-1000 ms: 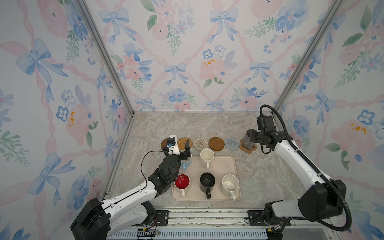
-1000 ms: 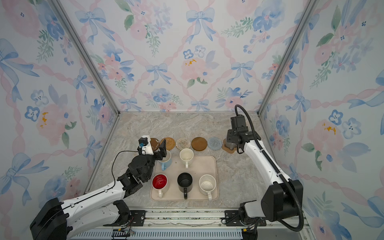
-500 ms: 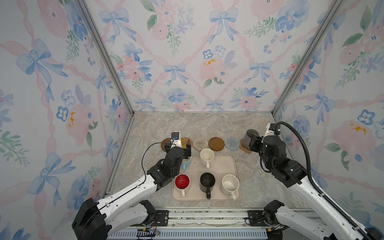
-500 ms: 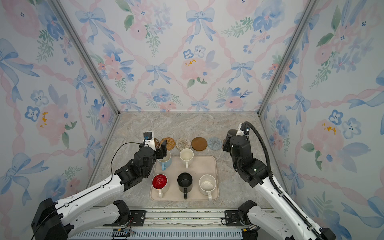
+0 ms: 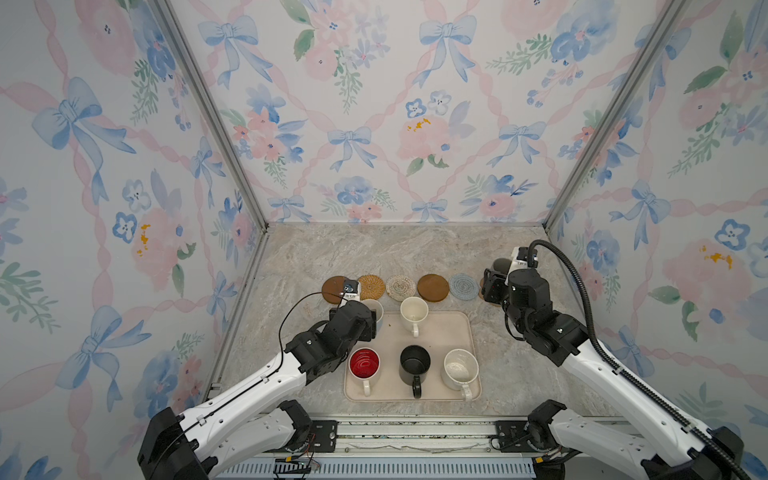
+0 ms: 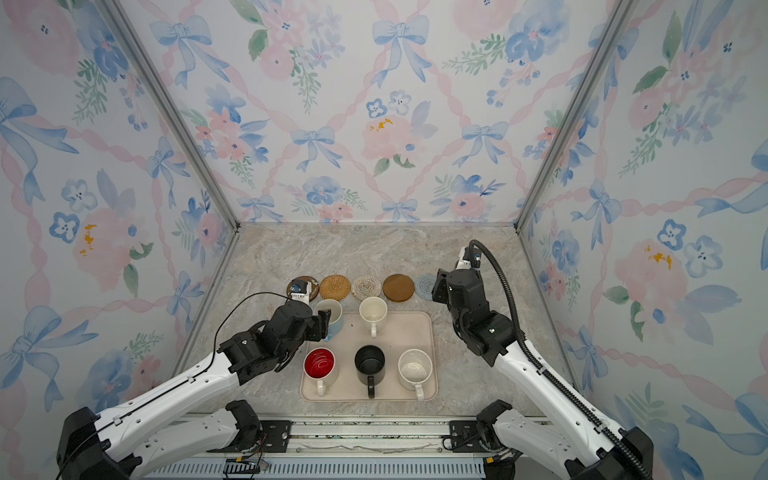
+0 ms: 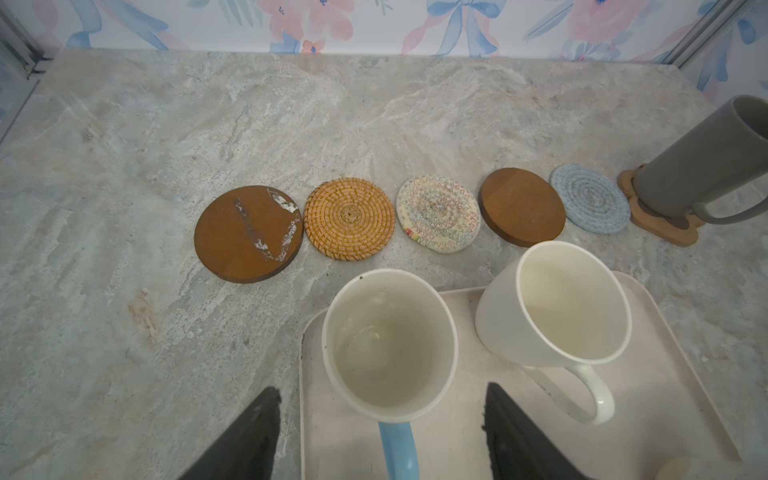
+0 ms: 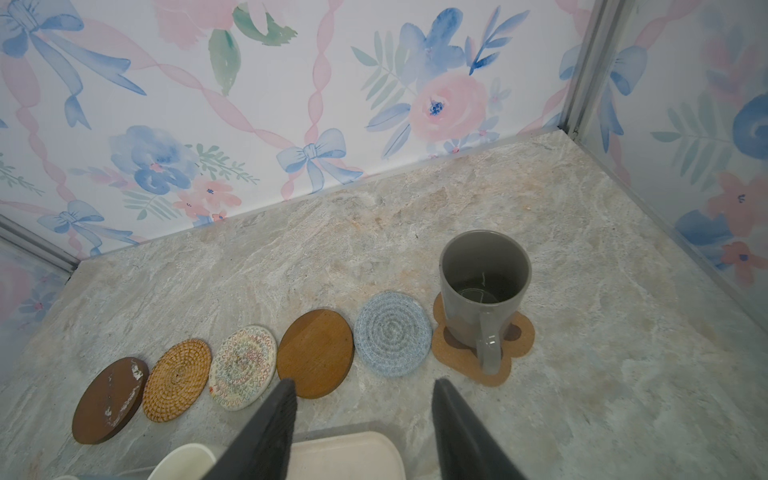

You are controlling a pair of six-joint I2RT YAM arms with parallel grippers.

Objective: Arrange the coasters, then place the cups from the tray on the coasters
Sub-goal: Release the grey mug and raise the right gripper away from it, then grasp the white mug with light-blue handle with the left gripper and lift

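Six coasters lie in a row behind the tray (image 5: 470, 332): brown disc (image 7: 245, 235), rattan (image 7: 349, 218), cream woven (image 7: 438, 218), brown disc (image 7: 521, 205), blue-grey (image 7: 590, 197), paw-shaped (image 8: 457, 361). The tall grey cup (image 8: 484, 291) stands on the paw coaster. My left gripper (image 7: 382, 390) is open, one finger on each side of the light blue cup (image 7: 390, 345) and its handle (image 7: 399, 449), touching neither. The cream cup (image 7: 557, 303), red-inside cup (image 5: 364, 362), black cup (image 5: 414, 360) and speckled cup (image 5: 459, 366) stand on the tray. My right gripper (image 8: 363, 384) hangs open and empty over the tray's far right corner.
Floral walls close in the marble table (image 5: 374, 253) on three sides. The right arm (image 5: 552, 328) stretches along the tray's right side, and the left arm (image 5: 316, 349) crosses its far left corner. A metal rail (image 5: 415, 428) runs along the front edge.
My right gripper has drawn back from the grey cup toward the tray. The left gripper has moved in over the light blue cup's handle, its jaws narrowing a little.
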